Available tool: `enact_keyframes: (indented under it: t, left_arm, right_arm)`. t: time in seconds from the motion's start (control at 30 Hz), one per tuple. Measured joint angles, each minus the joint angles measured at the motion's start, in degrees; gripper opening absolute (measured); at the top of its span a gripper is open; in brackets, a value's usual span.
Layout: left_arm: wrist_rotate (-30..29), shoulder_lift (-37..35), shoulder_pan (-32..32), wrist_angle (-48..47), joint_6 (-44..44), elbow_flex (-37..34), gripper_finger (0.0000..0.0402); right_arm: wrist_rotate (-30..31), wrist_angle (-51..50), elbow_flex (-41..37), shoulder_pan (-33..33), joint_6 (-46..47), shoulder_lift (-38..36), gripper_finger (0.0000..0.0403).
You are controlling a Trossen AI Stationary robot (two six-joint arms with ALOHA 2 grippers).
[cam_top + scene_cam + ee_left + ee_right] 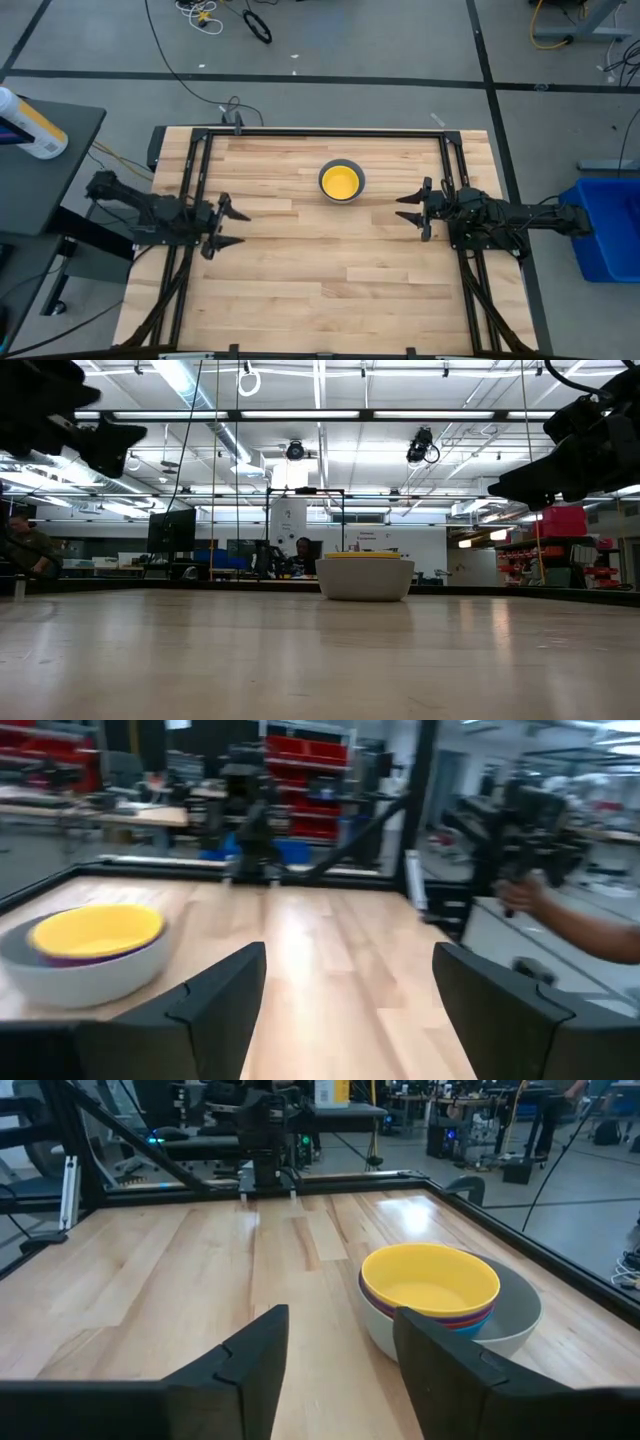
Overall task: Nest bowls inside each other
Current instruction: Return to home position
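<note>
Of the nested bowls (341,182), only the yellow bowl (430,1283) on top and the grey bowl (518,1312) on the outside show clearly. The ones between appear in the right wrist view only as thin red and blue rims under the yellow lip, and their number cannot be counted with certainty. From overhead the stack reads as a yellow disc inside a dark ring. In the low view it is a pale bowl with a yellow strip along its top edge, a little right of the frame's centre. In that low view both arms are cut off at the upper corners, but both hands' fingers show there as dark shapes. The left wrist view is blurred; a person's forearm (590,928) shows at its right edge, beyond the tabletop (330,290).

The stack stands on the tabletop in the upper middle of the overhead frame. The left hand (243,227) hangs at centre left, its fingers spread apart and holding nothing, well apart from the bowls, which lie up and to the right of it. The right hand (399,209) is at centre right, likewise spread open and empty, near the stack but clear of it; the bowls lie up and to the left of it
</note>
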Motion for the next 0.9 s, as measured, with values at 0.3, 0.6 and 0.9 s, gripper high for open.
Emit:
enact_keyframes:
  t: [0.3,0.6,0.9]
  left_arm:
    - [11.32,2.09,14.85,-1.80,-1.48,0.02,0.0294]
    - [15.64,2.05,21.01,-2.48,-0.36,0.00,0.0294]
    - [15.75,2.05,20.94,-2.64,-0.44,-0.02,0.0294]
  right_arm:
    - [-0.04,0.00,0.00,0.00,0.15,0.00,0.0195]
    - [-0.04,0.00,0.00,0.00,0.16,0.00,0.0211]
    - [-3.45,2.29,0.00,3.95,-0.01,-0.02,0.0224]
